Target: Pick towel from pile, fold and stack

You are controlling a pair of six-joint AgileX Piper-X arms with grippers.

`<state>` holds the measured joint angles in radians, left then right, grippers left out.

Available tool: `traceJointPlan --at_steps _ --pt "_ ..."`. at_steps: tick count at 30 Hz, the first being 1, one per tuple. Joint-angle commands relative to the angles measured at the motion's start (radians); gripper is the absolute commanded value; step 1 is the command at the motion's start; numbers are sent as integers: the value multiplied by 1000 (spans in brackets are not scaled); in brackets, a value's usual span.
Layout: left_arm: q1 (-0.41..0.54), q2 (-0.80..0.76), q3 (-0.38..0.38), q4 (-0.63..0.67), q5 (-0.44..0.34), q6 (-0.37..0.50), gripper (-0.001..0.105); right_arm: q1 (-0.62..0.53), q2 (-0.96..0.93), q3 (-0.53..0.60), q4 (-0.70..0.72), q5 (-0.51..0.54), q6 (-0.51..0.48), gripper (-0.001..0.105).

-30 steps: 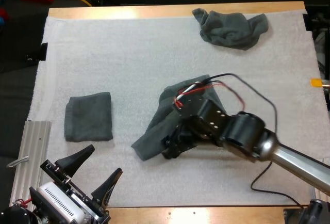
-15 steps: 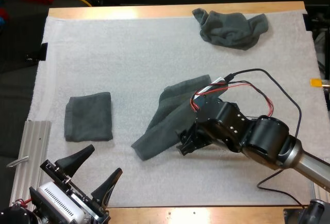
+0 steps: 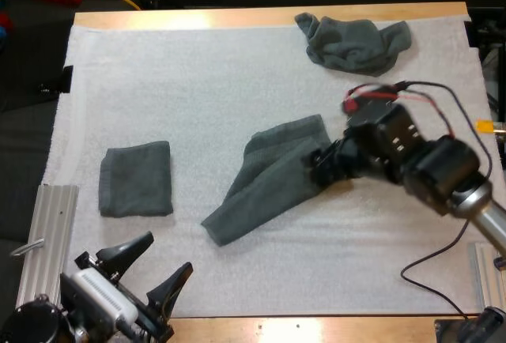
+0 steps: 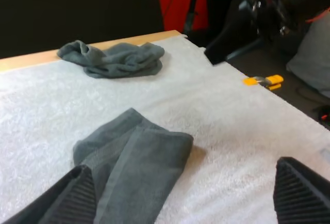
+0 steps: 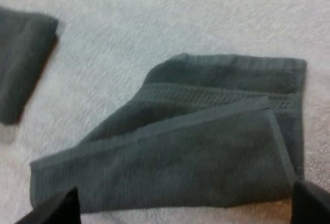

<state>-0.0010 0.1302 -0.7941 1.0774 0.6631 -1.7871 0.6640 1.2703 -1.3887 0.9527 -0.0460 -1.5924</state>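
Observation:
A half-folded dark grey-green towel [image 3: 265, 185] lies slanted at the mat's middle, one flap laid over the other [image 5: 206, 152]. My right gripper [image 3: 318, 167] hovers at its right edge, open, fingers [image 5: 315, 203] wide apart and holding nothing. A folded towel [image 3: 135, 179] rests flat at the left [image 5: 20, 69]. The crumpled towel [image 3: 356, 43] sits at the far right corner [image 4: 111, 59]. My left gripper [image 3: 166, 254] waits open near the front left edge, its fingers [image 4: 301, 193] spread, with the middle towel [image 4: 134, 157] ahead of it.
A ribbed metal rail [image 3: 43, 240] runs along the mat's front left side. The white mat [image 3: 198, 82] is bare between the towels. My right arm [image 3: 443, 169] reaches in from the right over the mat.
My right gripper pulled back to the right, from over the towel's lower part to its right edge. The towel kept its shape. My left gripper shifted slightly.

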Motion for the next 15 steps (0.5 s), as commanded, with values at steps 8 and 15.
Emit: traceJointPlan --at_steps 8,15 --pt "-5 66 -1 2 5 -11 69 -151 24 -8 -64 -199 -37 78" --pt "-5 69 -1 23 5 -11 69 -175 134 -8 -85 -228 -57 78"
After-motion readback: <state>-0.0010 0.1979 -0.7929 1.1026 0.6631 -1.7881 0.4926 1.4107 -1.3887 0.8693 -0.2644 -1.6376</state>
